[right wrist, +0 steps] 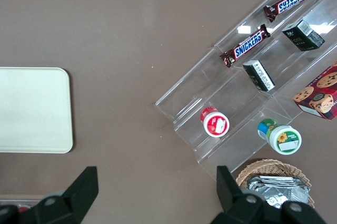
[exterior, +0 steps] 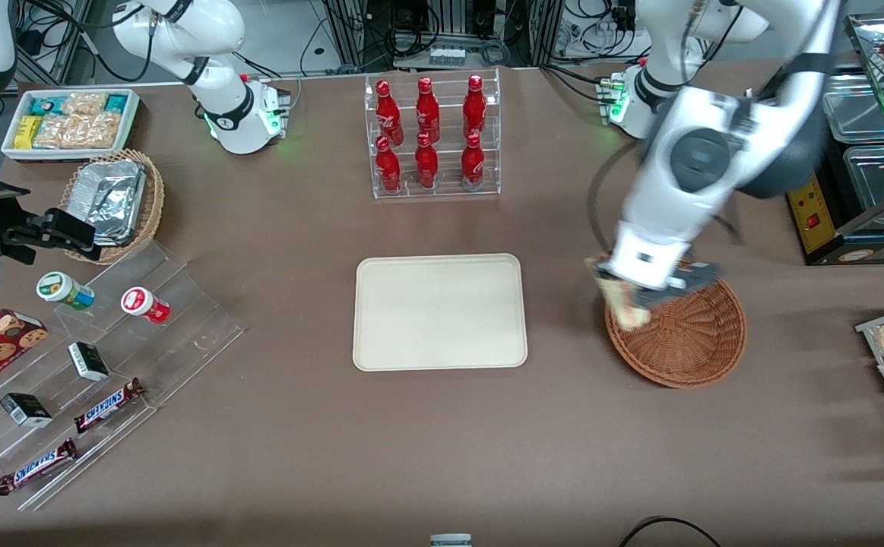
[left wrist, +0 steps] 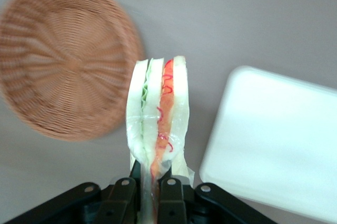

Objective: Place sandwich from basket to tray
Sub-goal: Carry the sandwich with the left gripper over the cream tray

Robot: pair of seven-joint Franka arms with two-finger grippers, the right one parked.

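gripper (left wrist: 148,195) clamped on sandwich (left wrist: 158,124) (wrapped, cut edge facing out from fingers) | sandwich off the table, above basket (exterior: 685,334) rim | tray (exterior: 440,311) beside gripper, bare

Six red bottles (exterior: 430,137) standing in a clear rack (exterior: 434,76). Snack bin (exterior: 71,121) sitting by foil-tray basket (exterior: 115,203). Two chocolate bars (exterior: 69,437) lying on clear steps (exterior: 183,304).

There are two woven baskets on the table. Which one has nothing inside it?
The reddish-brown basket under the hand is bare inside; the hand is shut on the sandwich above its rim. The tan basket holds foil trays.
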